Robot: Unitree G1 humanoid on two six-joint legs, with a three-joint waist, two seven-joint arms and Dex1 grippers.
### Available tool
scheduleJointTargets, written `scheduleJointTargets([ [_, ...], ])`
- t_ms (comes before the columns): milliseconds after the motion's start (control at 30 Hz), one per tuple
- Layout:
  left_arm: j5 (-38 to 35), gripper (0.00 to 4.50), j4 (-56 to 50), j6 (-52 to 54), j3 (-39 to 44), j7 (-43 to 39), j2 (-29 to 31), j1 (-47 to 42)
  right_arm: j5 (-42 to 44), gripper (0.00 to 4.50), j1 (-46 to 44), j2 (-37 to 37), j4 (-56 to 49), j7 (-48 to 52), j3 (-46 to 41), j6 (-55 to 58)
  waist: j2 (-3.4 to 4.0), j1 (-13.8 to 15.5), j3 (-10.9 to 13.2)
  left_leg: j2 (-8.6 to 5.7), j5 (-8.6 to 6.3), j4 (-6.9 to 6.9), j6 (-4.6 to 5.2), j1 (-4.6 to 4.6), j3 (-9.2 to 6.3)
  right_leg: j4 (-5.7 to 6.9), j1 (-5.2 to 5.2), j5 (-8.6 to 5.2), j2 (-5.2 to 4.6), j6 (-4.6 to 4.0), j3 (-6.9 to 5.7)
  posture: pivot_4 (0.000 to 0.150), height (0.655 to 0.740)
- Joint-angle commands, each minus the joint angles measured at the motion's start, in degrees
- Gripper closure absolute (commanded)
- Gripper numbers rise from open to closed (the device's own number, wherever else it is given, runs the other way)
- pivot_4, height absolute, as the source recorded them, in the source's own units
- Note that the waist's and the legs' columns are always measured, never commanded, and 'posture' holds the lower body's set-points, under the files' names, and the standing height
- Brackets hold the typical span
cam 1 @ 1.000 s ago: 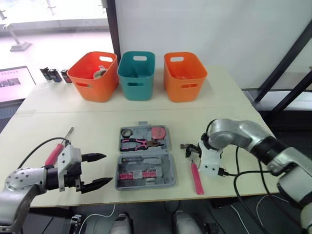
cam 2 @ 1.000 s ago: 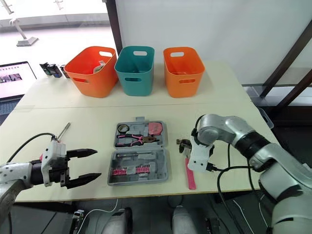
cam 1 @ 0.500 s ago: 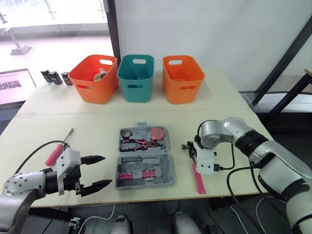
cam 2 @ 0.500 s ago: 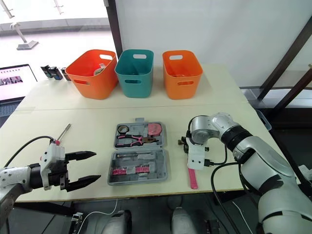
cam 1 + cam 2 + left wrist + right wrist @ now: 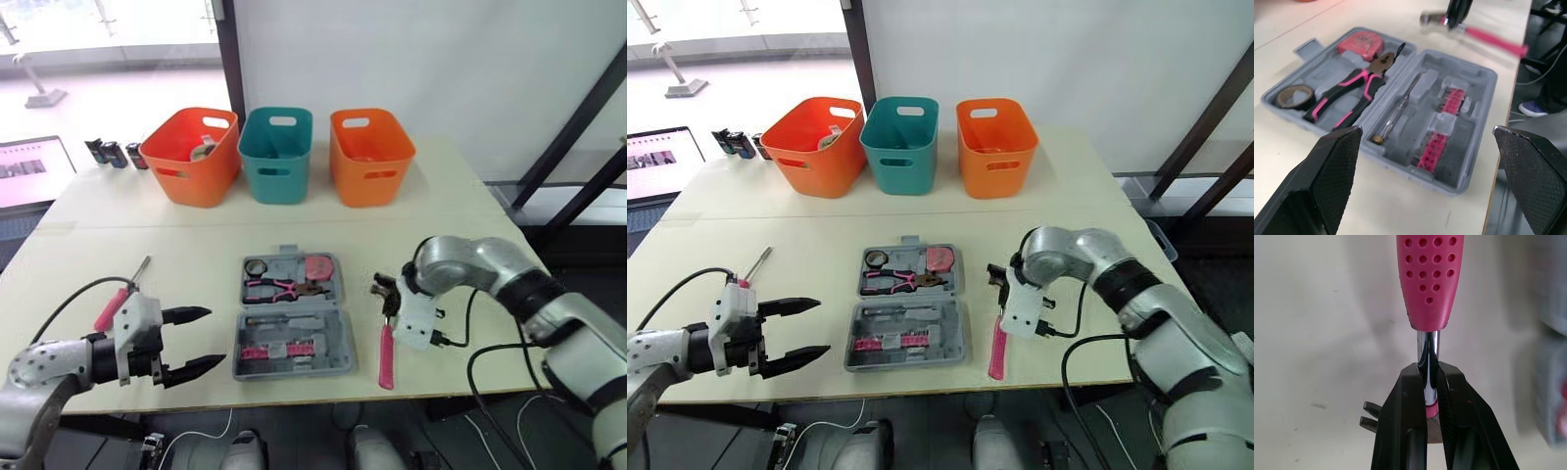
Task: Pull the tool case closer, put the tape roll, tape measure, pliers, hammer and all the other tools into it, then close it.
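Right claw [image 5: 1428, 371] was clamped on the hammer [image 5: 384, 354], pinching the bare steel neck between head and pink handle. Hammer sat just right of the case [image 5: 292, 345], handle pointing toward the counter's [image 5: 176, 240] front edge. Could not tell whether it was lifted or resting. Left claw [image 5: 209, 338] hung spread wide, holding nothing, left of the case.

Case lay open near the front edge. Tape roll [image 5: 1292, 96], pliers [image 5: 1350, 96] and tape measure [image 5: 1359, 42] were seated in its far half, bits [image 5: 1442, 125] in the near half. A pink-handled screwdriver [image 5: 113, 307] lay out on the counter beside the left arm.

Risks, as judged:
- The hold was on a thin, slick neck close to the head, with the long handle sticking out, so the hammer could swivel or slide in the claw on the carry.
- A swinging handle could catch the case rim and shove the light case toward the near edge.
- A drop into the case could jolt seated tools loose.
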Motion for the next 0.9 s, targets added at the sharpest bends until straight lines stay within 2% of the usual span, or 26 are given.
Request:
scheduleJointTargets([
  [33,0.3,0.0,-0.3,-0.7,-0.2,0.3,-0.4,-0.8,26.6,4.49,4.9,-6.1,-23.5,13.1,-11.2,45.2,0.07,0.7,0.0,0.0,0.0,0.0,0.0,-0.01,-0.02,0.01,-0.01,-0.01,0.0,0.01,0.0,0.15,0.74],
  [100,0.5,0.0,-0.4,-0.6,-0.8,0.6,-0.7,-1.1,34.0,4.49,5.9,-7.2,-32.0,11.8,-15.2,71.3,0.13,0.5,0.1,0.01,-0.01,0.0,0.01,-0.02,-0.02,0.02,-0.05,-0.01,0.0,0.0,0.0,0.15,0.74],
  [200,0.5,0.0,-0.6,-0.2,-1.1,0.7,-1.0,-1.4,38.5,4.49,6.0,-4.4,-35.5,4.3,-19.4,101.3,0.06,0.6,0.0,0.02,-0.01,0.09,0.01,0.01,-0.01,0.06,-0.09,0.04,0.0,-0.09,0.01,0.15,0.74],
  [333,0.4,0.0,0.2,-0.5,-1.5,0.3,-0.9,-2.0,42.3,4.49,7.6,3.5,-32.3,-9.0,-27.4,129.5,-0.04,0.7,0.0,0.0,-0.04,0.21,-0.03,-0.1,0.04,-0.14,-0.33,0.11,-0.06,-0.23,0.01,0.15,0.74],
  [400,0.6,0.0,0.7,-0.7,-1.9,0.2,-1.0,-2.4,49.4,4.49,10.0,6.9,-26.5,-18.6,-33.3,133.5,-0.07,1.1,0.0,-0.02,-0.04,0.19,-0.03,-0.35,0.03,-0.2,-0.47,0.12,-0.07,-0.23,-0.01,0.15,0.74],
  [500,0.7,0.0,0.7,-0.6,-2.2,0.1,-1.2,-2.7,61.1,4.49,14.8,10.0,-22.9,-38.1,-40.2,133.5,-0.06,1.6,0.0,-0.08,-0.01,0.23,0.02,-1.15,0.0,-0.2,-0.94,0.17,-0.07,-0.21,-0.02,0.15,0.74],
  [600,0.6,0.0,0.6,-0.4,-2.4,0.0,-1.3,-2.9,73.1,4.49,19.4,15.2,-23.5,-59.5,-47.8,133.5,-0.06,1.7,0.0,-0.09,-0.03,0.16,0.07,-1.26,-0.03,-0.11,-1.12,0.25,-0.05,0.02,-0.03,0.15,0.74],
  [700,0.7,0.0,0.8,-0.5,-2.3,-0.2,-1.2,-3.1,84.8,4.49,24.7,20.1,-27.9,-78.1,-51.6,133.5,-0.05,1.4,0.0,-0.05,-0.02,0.15,0.09,-1.25,-0.13,0.07,-1.17,0.22,0.03,0.09,-0.08,0.15,0.74],
  [800,0.9,0.0,0.9,-0.6,-2.3,-0.3,-1.1,-3.1,91.9,4.49,29.1,26.3,-30.8,-93.8,-54.3,133.5,-0.14,0.8,-0.1,-0.05,-0.02,0.22,0.1,-1.22,-0.18,0.12,-1.08,0.15,0.05,0.01,-0.08,0.15,0.74],
  [900,0.9,0.0,0.8,-0.6,-2.2,-0.4,-1.1,-3.1,92.8,4.49,32.9,32.5,-32.4,-106.0,-56.7,133.5,-0.35,0.5,-0.3,-0.05,-0.02,0.28,0.1,-1.0,-0.19,0.12,-0.88,0.1,0.05,-0.09,-0.07,0.15,0.74],
])
